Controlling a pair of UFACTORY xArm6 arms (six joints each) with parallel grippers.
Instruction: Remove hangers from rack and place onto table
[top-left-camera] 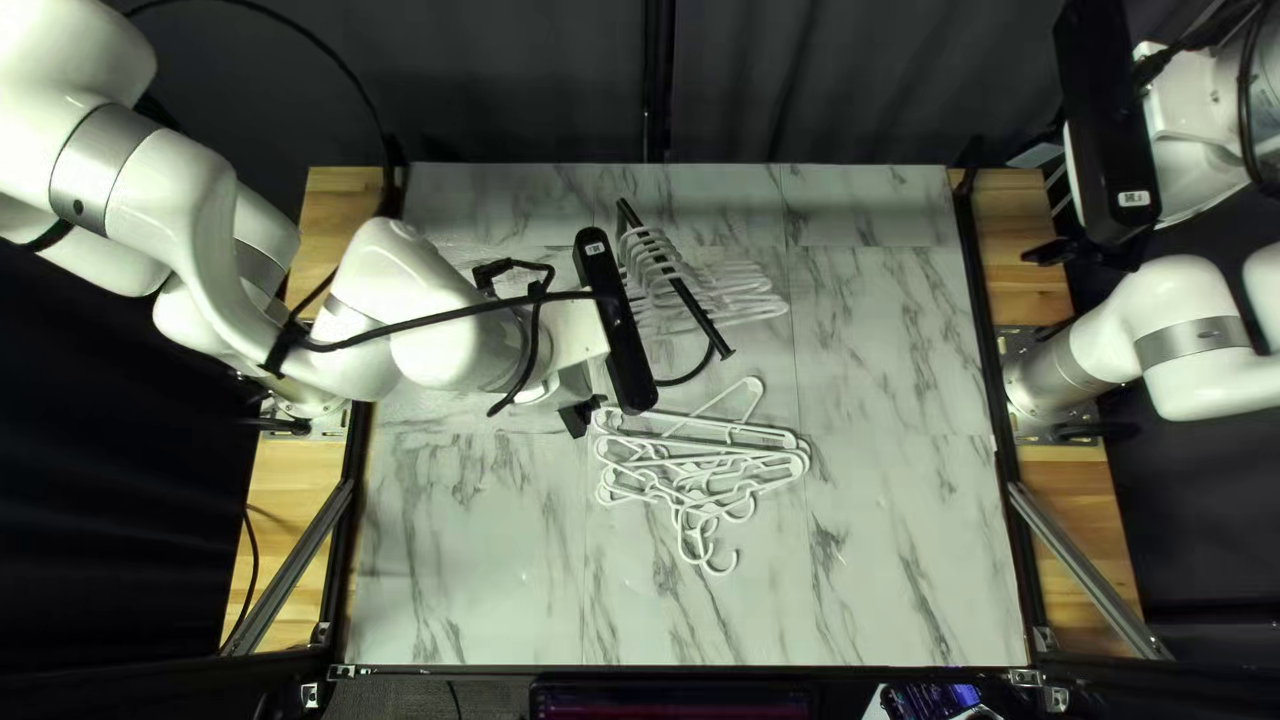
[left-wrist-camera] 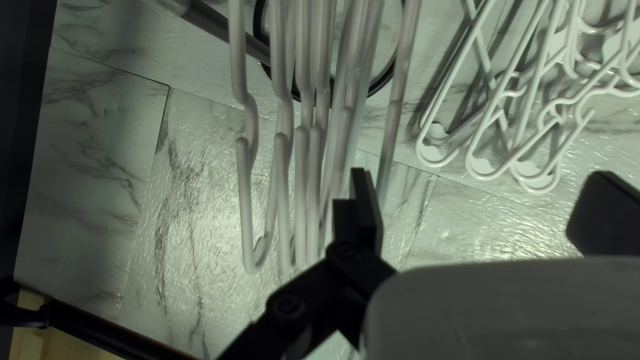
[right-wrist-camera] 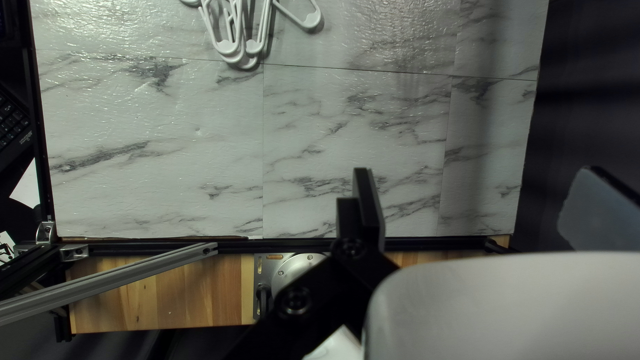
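Observation:
In the top left view my left gripper (top-left-camera: 587, 418) is low beside the left end of a loose pile of white hangers (top-left-camera: 707, 467) on the table. Behind the pile, several white hangers (top-left-camera: 731, 296) hang on the black rack (top-left-camera: 694, 310). My left gripper (left-wrist-camera: 483, 193) stands open in its wrist view, one finger close to the ends of the hanging hangers (left-wrist-camera: 283, 160); the pile (left-wrist-camera: 527, 100) shows farther ahead. High at the right of the top left view is my right gripper (top-left-camera: 1060, 251). In its wrist view the right gripper (right-wrist-camera: 479, 193) is open, holding nothing.
The rack's round black wire base (left-wrist-camera: 263, 40) lies under the hanging hangers. My left forearm reaches across the table's left half. A grey metal bar (right-wrist-camera: 133, 272) slants over the wooden edge (right-wrist-camera: 160, 293) on my right arm's side.

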